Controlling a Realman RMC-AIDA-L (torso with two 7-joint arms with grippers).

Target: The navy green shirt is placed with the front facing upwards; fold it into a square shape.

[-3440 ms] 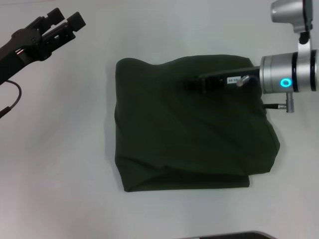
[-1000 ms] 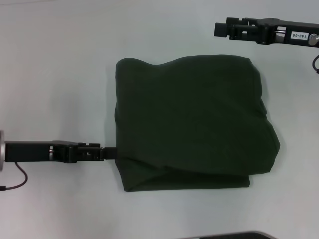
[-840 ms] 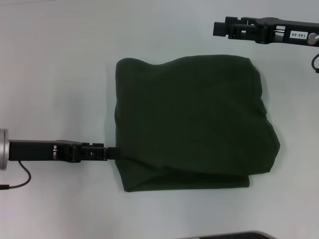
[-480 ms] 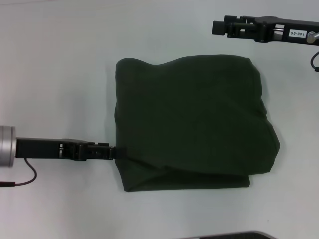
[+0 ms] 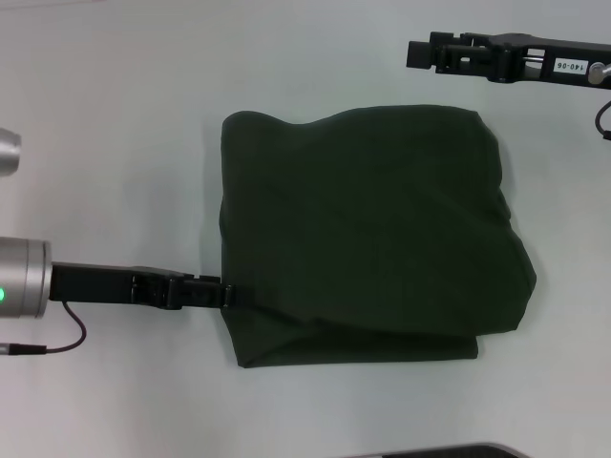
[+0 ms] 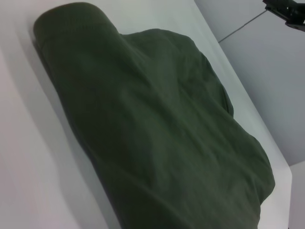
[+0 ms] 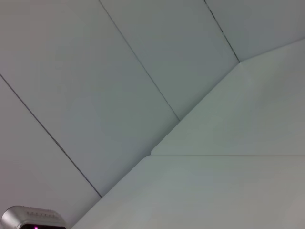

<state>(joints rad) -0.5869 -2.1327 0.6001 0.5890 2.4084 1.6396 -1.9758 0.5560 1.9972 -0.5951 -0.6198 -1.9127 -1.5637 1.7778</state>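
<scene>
**A:** So where's the navy green shirt [image 5: 368, 234] at rn?

**B:** Center of the head view, slightly right of middle, lying on the white table [image 5: 124, 124]. It's folded into a roughly square bundle, plain dark olive side up, no lettering showing. Far edge is wavy w/ a rounded bump at the upper left corner. The lower right corner bulges out, and a layered fold line runs along the near edge. The left wrist view shows the same bundle [image 6: 157, 129] up close, filling most of the frame, soft creases across the top, rolled fold at one end.

**A:** And the arms?

**B:** The left gripper [image 5: 225, 295] comes in flat from the left edge of the frame, lower left area, low over the table. Its tip is right at the shirt's left edge near the lower corner, touching or tucked just into the fold, tbh can't tell which. Fingers look pressed close together, but whether they're actually pinching cloth isn't visible.

**A:** Right one?

**B:** The right gripper [image 5: 412, 52] sits in the upper right of the frame, pointing left, well apart from the shirt, past its far edge. Seen side-on, so can't tell if it's spread or closed. Its wrist cam only shows bare pale surfaces [image 7: 228, 191] and panels, plus part of a silver device in the lower left corner.
</scene>
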